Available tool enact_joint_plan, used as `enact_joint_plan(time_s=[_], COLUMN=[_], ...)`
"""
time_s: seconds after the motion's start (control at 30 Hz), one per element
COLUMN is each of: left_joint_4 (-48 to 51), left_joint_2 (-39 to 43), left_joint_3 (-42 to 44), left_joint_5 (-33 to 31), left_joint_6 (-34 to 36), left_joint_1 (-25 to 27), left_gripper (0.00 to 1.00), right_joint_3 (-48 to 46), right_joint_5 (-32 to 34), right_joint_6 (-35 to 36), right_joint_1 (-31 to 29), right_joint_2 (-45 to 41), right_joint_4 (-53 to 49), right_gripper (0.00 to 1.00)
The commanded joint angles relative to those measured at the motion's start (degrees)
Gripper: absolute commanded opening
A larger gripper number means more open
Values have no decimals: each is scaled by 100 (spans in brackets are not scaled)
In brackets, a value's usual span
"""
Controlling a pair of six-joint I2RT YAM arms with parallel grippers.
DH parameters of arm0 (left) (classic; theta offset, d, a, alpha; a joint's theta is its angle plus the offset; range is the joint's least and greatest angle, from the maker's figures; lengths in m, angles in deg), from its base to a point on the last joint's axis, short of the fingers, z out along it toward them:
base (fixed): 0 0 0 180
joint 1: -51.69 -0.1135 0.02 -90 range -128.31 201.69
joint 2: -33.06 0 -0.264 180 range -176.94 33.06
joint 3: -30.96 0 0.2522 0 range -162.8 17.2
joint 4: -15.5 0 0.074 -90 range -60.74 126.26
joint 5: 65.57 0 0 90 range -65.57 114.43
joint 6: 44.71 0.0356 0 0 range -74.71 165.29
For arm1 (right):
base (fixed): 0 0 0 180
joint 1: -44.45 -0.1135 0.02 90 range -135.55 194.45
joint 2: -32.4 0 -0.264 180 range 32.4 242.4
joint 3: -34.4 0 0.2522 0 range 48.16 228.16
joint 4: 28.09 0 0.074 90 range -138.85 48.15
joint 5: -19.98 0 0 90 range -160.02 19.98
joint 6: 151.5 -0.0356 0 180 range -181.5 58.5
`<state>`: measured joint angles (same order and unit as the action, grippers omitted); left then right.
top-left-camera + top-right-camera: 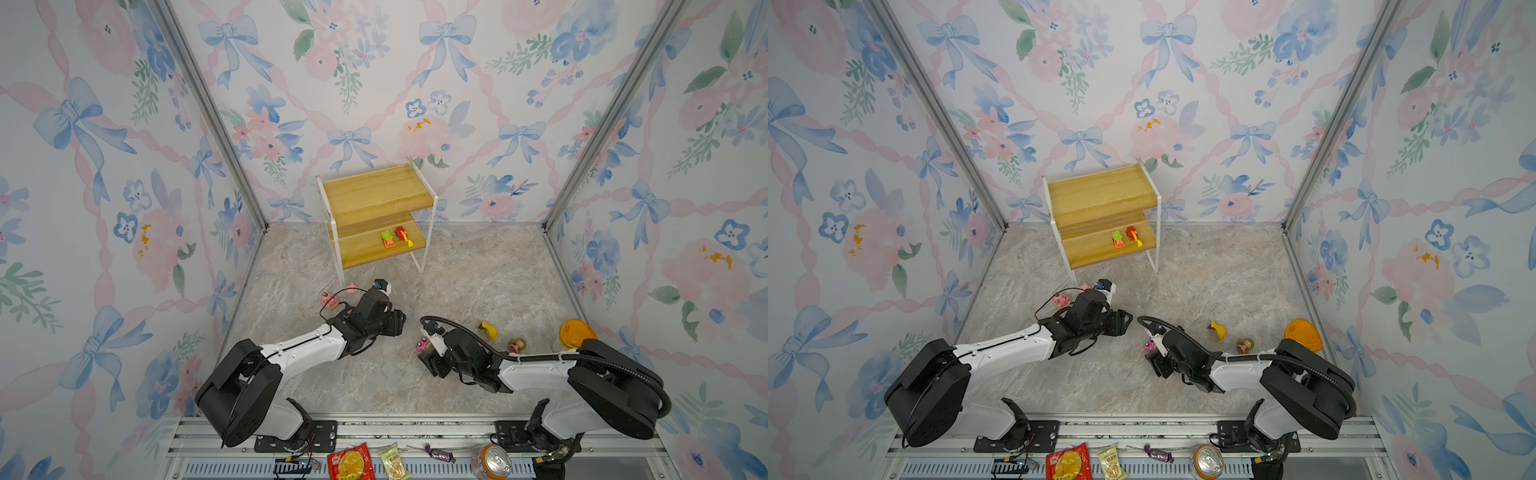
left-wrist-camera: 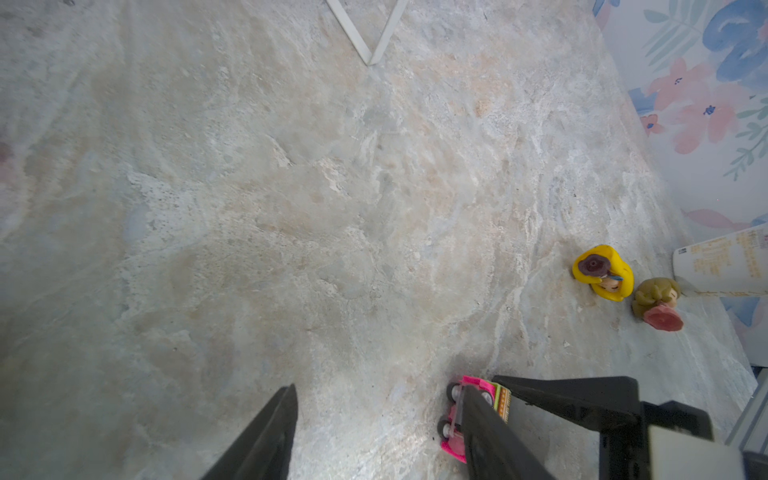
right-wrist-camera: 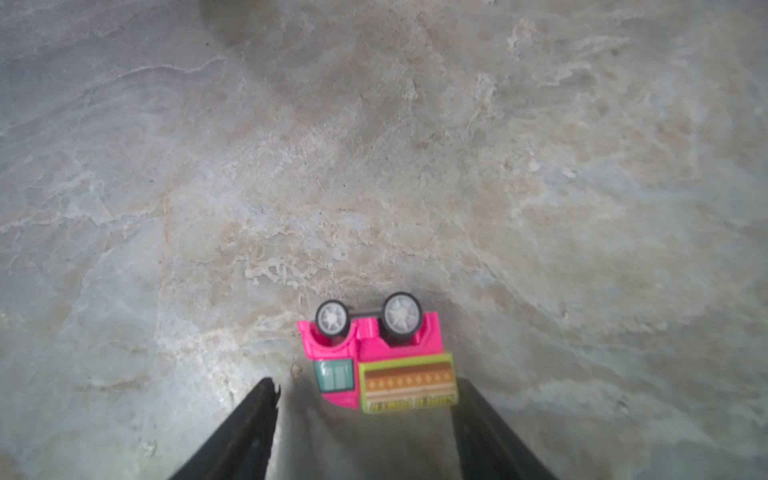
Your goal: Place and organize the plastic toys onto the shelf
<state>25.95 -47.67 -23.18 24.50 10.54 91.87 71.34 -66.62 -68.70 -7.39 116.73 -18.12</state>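
The shelf (image 1: 374,191) stands at the back wall with a green-orange car (image 1: 388,239) and a red car (image 1: 402,235) on its lower board. A pink car (image 3: 374,353) lies on its side on the floor, between the fingertips of my right gripper (image 3: 365,384). That gripper is open: one finger is at the car's side and the other stands apart. My left gripper (image 2: 380,390) is open and empty just left of the pink car (image 1: 423,344). A pink pig (image 1: 352,289) and a round pink figure (image 1: 329,299) lie behind the left arm.
A yellow figure (image 1: 488,330) and a pink-dress doll (image 1: 517,345) lie on the floor to the right. Beside them stands an orange-lidded bottle (image 1: 575,332). Snack packets (image 1: 351,461) and a drink can (image 1: 490,459) rest on the front rail.
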Motion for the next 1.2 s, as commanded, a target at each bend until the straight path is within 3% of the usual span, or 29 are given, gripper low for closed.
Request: enact_joint_plan(time_s=[0.0,0.33,0.47,0.8,0.97,1.17], left_joint_4=[-80,-93,-94,-136,-266,-369], left_joint_2=[-2,-8,-27,5,34,129], left_joint_3=[74,57,26,74,254,341], left_joint_5=[103,169,205,274,304,283], left_joint_6=[111,138,149,147,121,97], left_joint_1=[-62,-131,-159,-309,-323,-326], left_gripper=[64,64,64,64,64,64], right_joint_3=[200,336,458,1462,2028,2654], right_joint_5=[-94,-204,-212,-71,-417,-1107], right_joint_6=[106,166,137,-562,-837,-809], right_joint_1=[114,259,257,258,264,393], right_joint_2=[158,351,183,-337,-630,-375], right_joint_4=[67,125,-214,-2913,-4603,-6119], right_gripper=[65,47,44,40,40,40])
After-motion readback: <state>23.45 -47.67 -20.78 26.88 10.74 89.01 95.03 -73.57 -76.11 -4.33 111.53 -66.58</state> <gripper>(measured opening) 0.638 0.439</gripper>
